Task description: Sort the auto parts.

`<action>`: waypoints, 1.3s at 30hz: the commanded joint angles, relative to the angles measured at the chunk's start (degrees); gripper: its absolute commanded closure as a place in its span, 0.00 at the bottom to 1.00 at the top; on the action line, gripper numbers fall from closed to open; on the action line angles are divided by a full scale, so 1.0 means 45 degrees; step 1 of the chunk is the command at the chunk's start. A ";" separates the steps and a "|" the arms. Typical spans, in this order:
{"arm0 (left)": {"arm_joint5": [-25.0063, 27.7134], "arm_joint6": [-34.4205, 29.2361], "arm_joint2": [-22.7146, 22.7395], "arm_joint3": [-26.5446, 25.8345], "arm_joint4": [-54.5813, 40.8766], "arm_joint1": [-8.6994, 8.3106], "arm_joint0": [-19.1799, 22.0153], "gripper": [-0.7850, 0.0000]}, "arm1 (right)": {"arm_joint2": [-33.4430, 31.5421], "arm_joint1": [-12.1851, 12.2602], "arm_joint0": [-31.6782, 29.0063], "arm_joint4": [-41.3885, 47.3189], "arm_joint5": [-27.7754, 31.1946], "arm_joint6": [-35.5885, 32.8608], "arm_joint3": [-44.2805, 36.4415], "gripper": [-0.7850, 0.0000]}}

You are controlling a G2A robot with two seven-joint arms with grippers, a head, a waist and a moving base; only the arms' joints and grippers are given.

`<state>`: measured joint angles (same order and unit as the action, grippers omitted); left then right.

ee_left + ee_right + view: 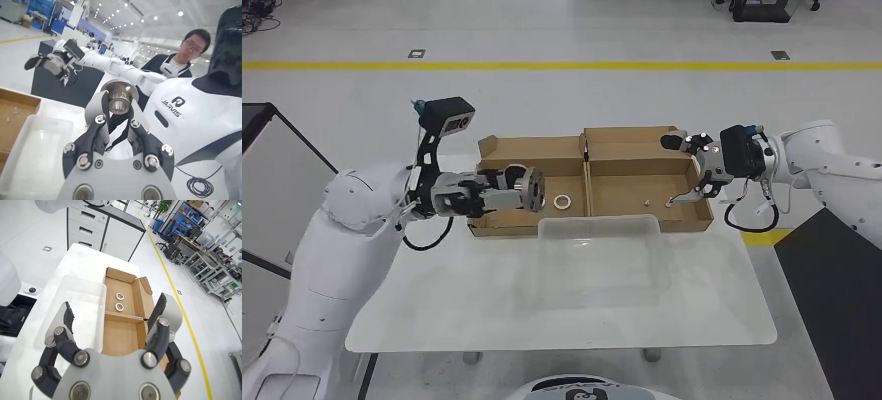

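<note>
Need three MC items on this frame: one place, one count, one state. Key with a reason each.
1. Where do the metal rings lie? A) in a blue bucket B) on a scale C) in the cardboard box
2. How many rings lie there? A) two B) one C) four
3. The left gripper is: A) open and empty B) shut on the flanged metal part C) shut on a ring
Key: 1 C, they rest on the box floor. 2 A, two lie side by side. 3 B, it clamps the part's hub.
</note>
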<state>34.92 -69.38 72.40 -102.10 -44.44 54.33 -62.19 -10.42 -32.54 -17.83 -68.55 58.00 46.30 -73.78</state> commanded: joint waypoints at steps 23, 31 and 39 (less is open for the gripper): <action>0.0100 0.0097 0.0338 -0.1136 -0.1850 0.0137 -0.0571 1.00 | 0.0000 0.0000 0.0000 0.0000 0.0000 0.0000 0.0000 0.00; 0.0000 0.0004 0.0696 -0.1995 -0.3978 0.0251 -0.1160 1.00 | 0.0000 0.0000 0.0000 0.0000 0.0000 0.0000 0.0000 0.00; -0.0393 -0.0391 0.1428 -0.2661 -0.6636 0.0612 -0.1814 1.00 | 0.0000 0.0000 0.0000 0.0000 0.0000 0.0000 0.0000 0.00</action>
<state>33.13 -71.16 78.39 -114.05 -73.17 56.85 -70.06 -10.42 -32.54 -17.83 -68.55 58.00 46.30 -73.78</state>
